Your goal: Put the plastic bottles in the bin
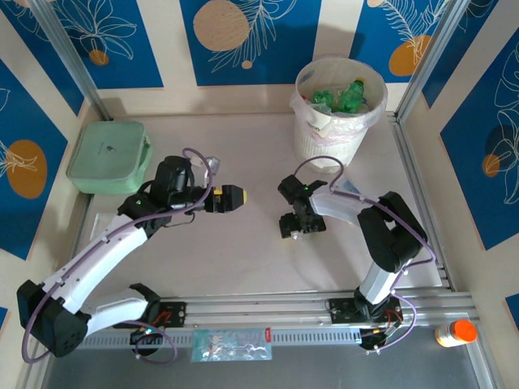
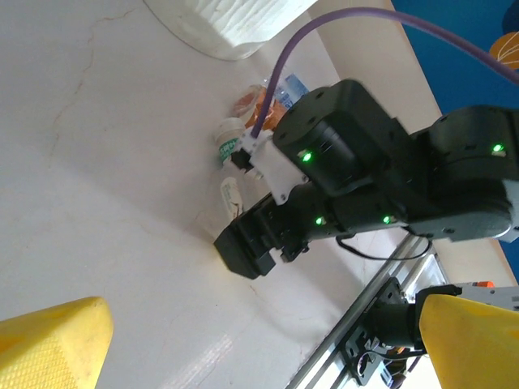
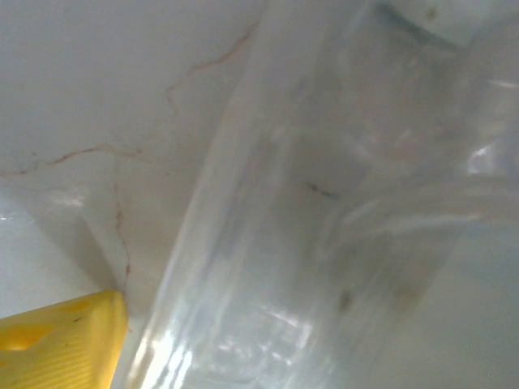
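Observation:
A clear plastic bottle (image 3: 324, 203) lies right in front of my right wrist camera, its cap toward the upper right. One yellow finger (image 3: 57, 340) stands far out at its left side; the other finger is hidden. My right gripper (image 1: 300, 227) is down at the table's middle. Another small capped bottle (image 2: 243, 134) lies on the table beyond the right arm. My left gripper (image 1: 237, 197) hovers left of it, open and holding nothing (image 2: 268, 340). The white bin (image 1: 336, 121) at the back right holds green and clear bottles (image 1: 345, 97).
A pale green lidded box (image 1: 109, 156) sits at the back left. An orange-capped bottle (image 1: 454, 332) lies outside the rail at the near right. A flat clear packet (image 1: 231, 344) rests on the near rail. The right arm's black wrist (image 2: 365, 162) is close to my left gripper.

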